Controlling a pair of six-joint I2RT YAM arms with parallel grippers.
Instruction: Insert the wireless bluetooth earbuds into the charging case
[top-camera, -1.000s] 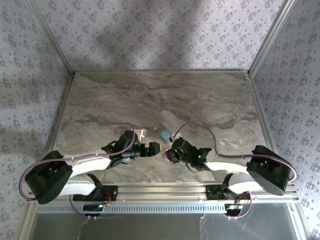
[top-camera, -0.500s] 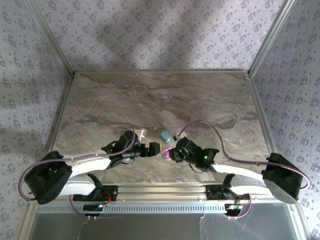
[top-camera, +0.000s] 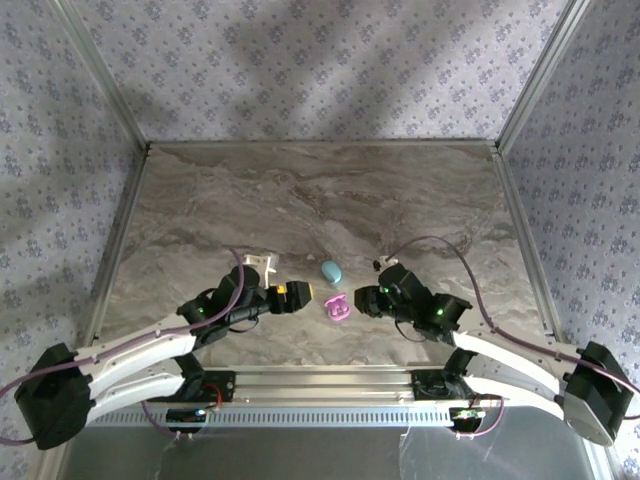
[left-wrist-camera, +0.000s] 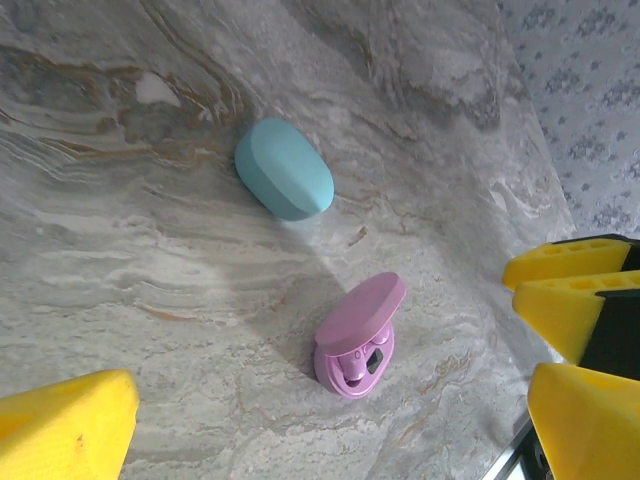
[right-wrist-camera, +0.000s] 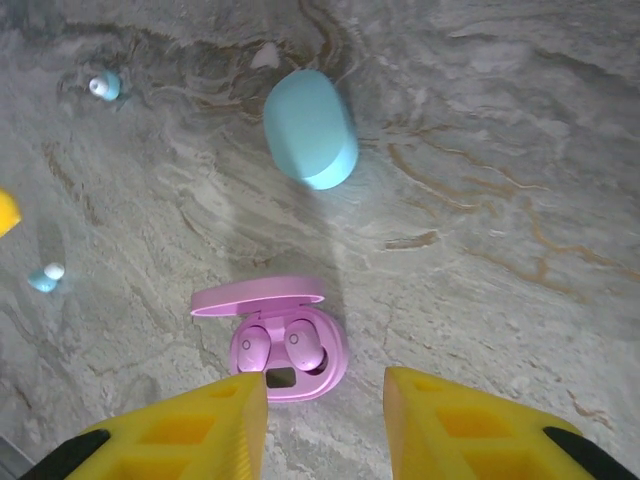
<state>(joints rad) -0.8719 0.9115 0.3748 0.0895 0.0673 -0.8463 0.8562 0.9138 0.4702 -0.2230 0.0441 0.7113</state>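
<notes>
**Figure. Marble counter (top-camera: 300, 200) seen from above and from both wrists.** The pink case (right-wrist-camera: 285, 345) lies open near the counter's front edge, between the two arms, with its lid raised on the side away from the right arm. Two pink earbuds (right-wrist-camera: 252, 347) sit side by side in its tray. The blue case (right-wrist-camera: 310, 128) lies shut on the counter just beyond the pink case and does not touch it. Two blue earbuds (right-wrist-camera: 103, 87) lie loose on the bare marble. They are well apart from each other and off to the left arm's side of both cases.

The right pincer (right-wrist-camera: 325, 400) is beside the near edge of the pink case. Its yellow fingers are parted, with nothing pinched between them. The left pincer (top-camera: 303, 295) is on the opposite side of the pink case, spread as wide as it goes and empty. In the left wrist view, the pink case and blue case lie ahead of its fingers.
</notes>
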